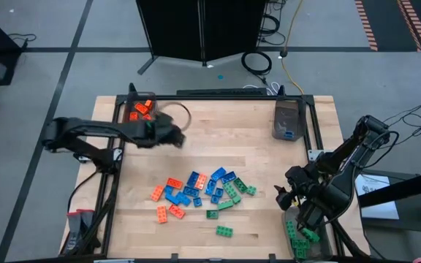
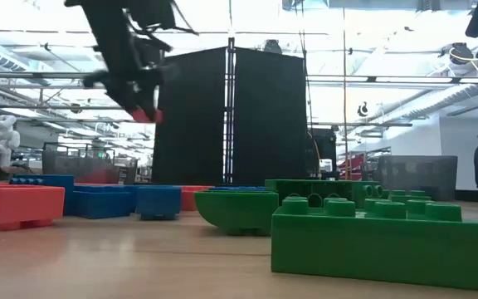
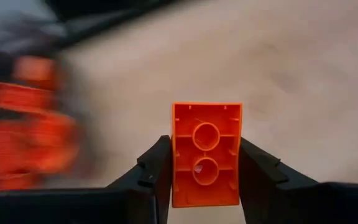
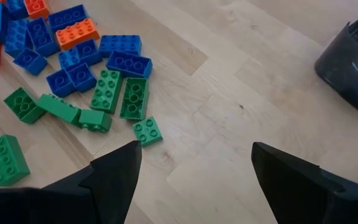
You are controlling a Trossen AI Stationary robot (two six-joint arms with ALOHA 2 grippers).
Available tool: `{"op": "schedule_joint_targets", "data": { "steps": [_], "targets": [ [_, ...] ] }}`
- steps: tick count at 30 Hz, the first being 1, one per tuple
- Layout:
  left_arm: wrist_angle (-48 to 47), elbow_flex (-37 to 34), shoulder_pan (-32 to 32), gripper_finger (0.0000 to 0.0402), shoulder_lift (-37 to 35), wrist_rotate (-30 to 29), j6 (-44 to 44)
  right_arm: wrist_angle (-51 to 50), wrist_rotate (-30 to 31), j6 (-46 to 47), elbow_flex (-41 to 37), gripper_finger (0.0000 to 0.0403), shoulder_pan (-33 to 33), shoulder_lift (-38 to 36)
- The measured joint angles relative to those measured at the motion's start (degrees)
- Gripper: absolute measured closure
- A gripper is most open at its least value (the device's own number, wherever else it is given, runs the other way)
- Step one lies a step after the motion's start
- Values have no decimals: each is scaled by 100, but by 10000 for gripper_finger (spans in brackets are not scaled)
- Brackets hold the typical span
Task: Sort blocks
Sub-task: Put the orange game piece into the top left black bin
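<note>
We are looking down on a light wooden table [image 1: 262, 157] that is carrying a loose pile of orange, blue and green blocks [image 1: 199, 191] near its middle. Three translucent grey bins are sitting on it: one at the far left [image 1: 139, 109], one at the far right [image 1: 287, 120], one at the near right corner [image 1: 297, 235].

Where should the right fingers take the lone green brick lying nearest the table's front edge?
Probably from straight above, across the short width of the lone green brick. It lies flat, studs up, apart from the pile, with bare table along both long sides.
</note>
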Motion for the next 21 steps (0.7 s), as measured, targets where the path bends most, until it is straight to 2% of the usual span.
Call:
{"op": "schedule_joint_targets", "data": {
  "steps": [4, 10, 15, 21],
  "targets": [
    [-785, -74, 789, 276, -602, -498, -252, -8, 1, 0, 0, 103, 0, 0],
    [-780, -429, 1996, 276, -1056, -501, -133, -12, 1, -2, 0, 103, 0, 0],
    [-95, -776, 2640, 276, -992, 82, 384, -15, -1, -102, -2, 103, 2, 0],
    [41, -1126, 3119, 276, -709, 323, 373, -15, -2, -107, -2, 103, 0, 0]
  ]
}}
